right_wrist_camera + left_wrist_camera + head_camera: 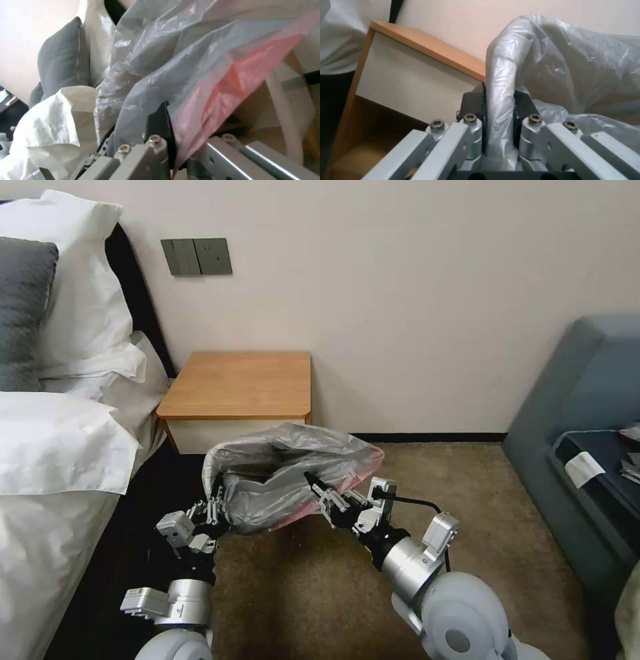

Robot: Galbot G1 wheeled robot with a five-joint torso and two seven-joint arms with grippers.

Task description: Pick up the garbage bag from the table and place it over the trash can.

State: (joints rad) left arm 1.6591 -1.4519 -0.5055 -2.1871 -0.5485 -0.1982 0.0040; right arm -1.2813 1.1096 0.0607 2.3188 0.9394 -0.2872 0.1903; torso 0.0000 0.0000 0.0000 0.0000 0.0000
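Both grippers, the left gripper [217, 505] and the right gripper [319, 488], grasp the garbage bag [287, 473] (spread open) near the table [240, 383].

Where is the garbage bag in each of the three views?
Head view: garbage bag stretched between both grippers, before the table.
Left wrist view: a fold clamped in the left gripper.
Right wrist view: its pink edge in the right gripper.
Shared landmark: the bag.
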